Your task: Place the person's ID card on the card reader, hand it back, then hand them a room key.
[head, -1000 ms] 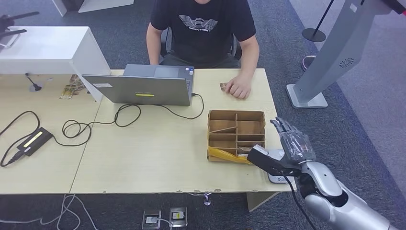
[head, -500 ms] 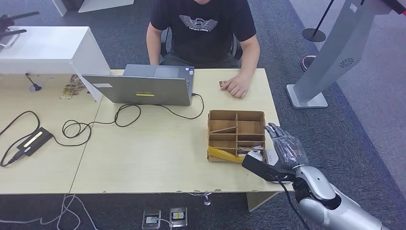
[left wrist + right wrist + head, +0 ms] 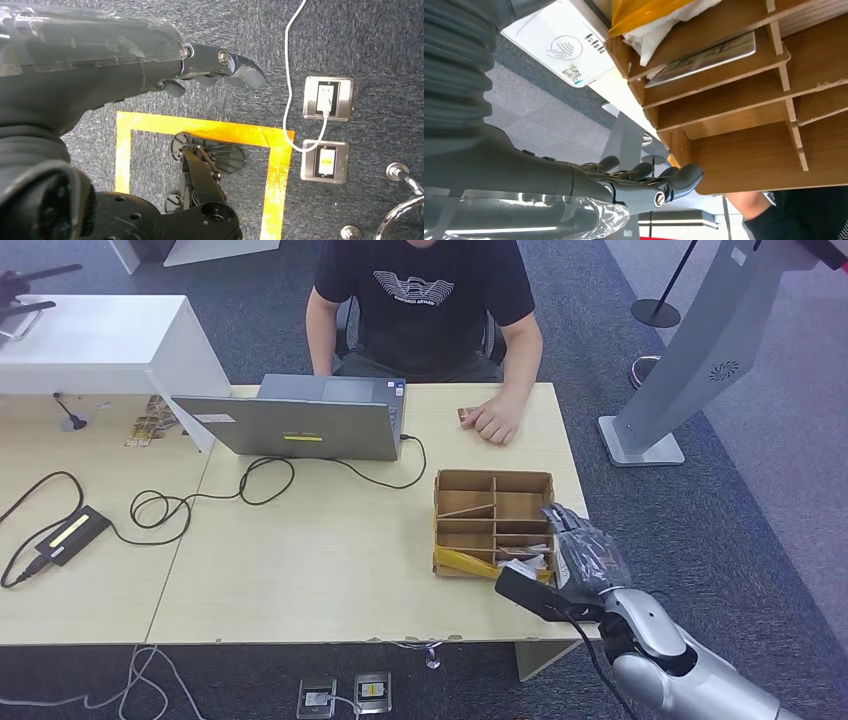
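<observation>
Head view shows the right hand (image 3: 585,555), fingers spread and released, beside the wooden organiser (image 3: 493,523); the ID card (image 3: 466,418) seemingly lies under the person's hand (image 3: 497,424), upper centre. Next: collect it.

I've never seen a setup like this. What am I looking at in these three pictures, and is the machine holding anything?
A humanoid robot faces a person seated across a desk. The wide picture is from its head, looking down. The other two come from cameras at its wrists. Its right hand reaches beside a wooden compartment box, fingers spread, holding nothing. The right wrist picture shows that box close up, with a card in one slot and the white card reader. The left hand hangs over the carpet, empty too. A laptop and cables also lie on the desk.
</observation>
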